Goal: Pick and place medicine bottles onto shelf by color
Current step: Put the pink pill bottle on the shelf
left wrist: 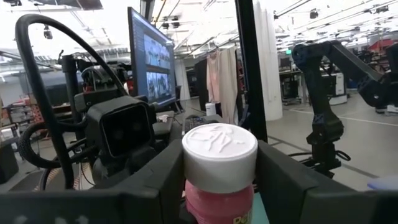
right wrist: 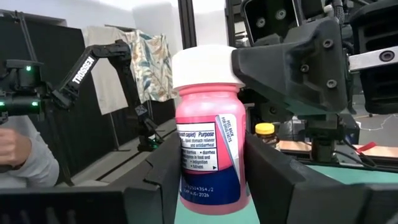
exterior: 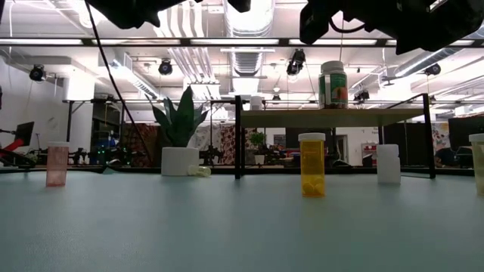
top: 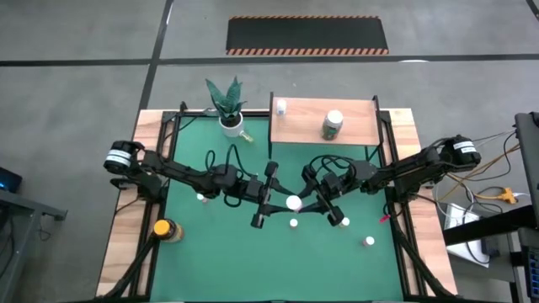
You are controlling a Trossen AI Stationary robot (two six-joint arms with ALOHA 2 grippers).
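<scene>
A pink medicine bottle (top: 293, 202) with a white cap is held upright in the air over the middle of the green mat, between both arms. My left gripper (left wrist: 219, 171) reaches it from the table's left and is shut on it. My right gripper (right wrist: 211, 177) comes from the table's right and is shut on the same bottle. The shelf (top: 307, 126) stands at the far side with a white bottle (top: 280, 106) and a greenish bottle (top: 333, 124) standing on it. Several other bottles stand on the mat. My left gripper has the pink bottle's white cap (left wrist: 219, 149) between its two fingers, which come level from the table's left. One finger (right wrist: 273, 62) lies against the cap's side. The bottle stands upright, clear of the mat. My right gripper pinches the pink bottle's labelled body (right wrist: 208, 155) between its two fingers, below the cap. The fingers come roughly level from the table's right. The bottle stays upright and lifted clear.
On the mat stand an amber bottle with a yellow cap (top: 164, 228) near left, an orange bottle (exterior: 311, 164), a pink one (exterior: 57, 164) and a white one (exterior: 388, 163). A potted plant (top: 227, 105) sits left of the shelf. A black frame edges the mat.
</scene>
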